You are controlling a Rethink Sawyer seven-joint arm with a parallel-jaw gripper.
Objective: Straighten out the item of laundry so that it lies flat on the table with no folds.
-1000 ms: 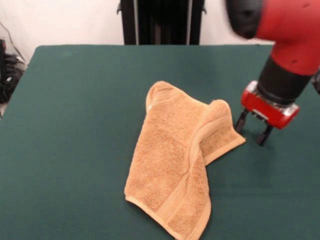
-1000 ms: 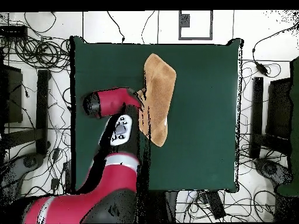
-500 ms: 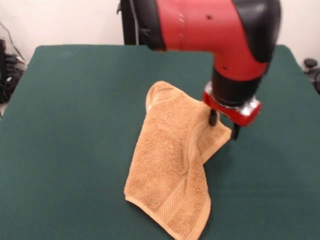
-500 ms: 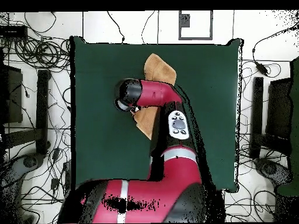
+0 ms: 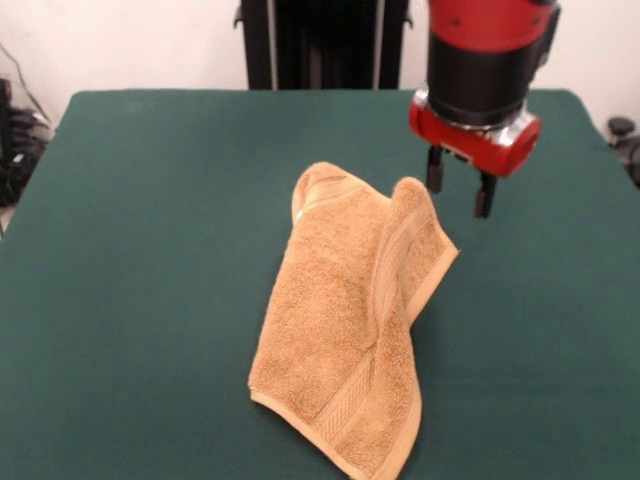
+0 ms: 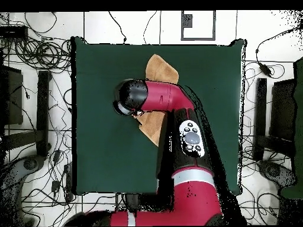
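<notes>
The item of laundry, a tan-orange terry towel, lies crumpled right of the middle of the green table. Its right flap is folded up and over, with a raised ridge near the top. My gripper hangs just above and to the right of that ridge. It is open, with nothing between its fingers, and it is clear of the cloth. In the overhead view the arm covers the middle of the item of laundry and hides the gripper.
Cables and black stands ring the table on the floor. More cables lie off the table's left edge.
The gripper came in from the right to the towel's right corner, then rose away empty. That corner now sits slightly further left, with the flap's ridge raised.
</notes>
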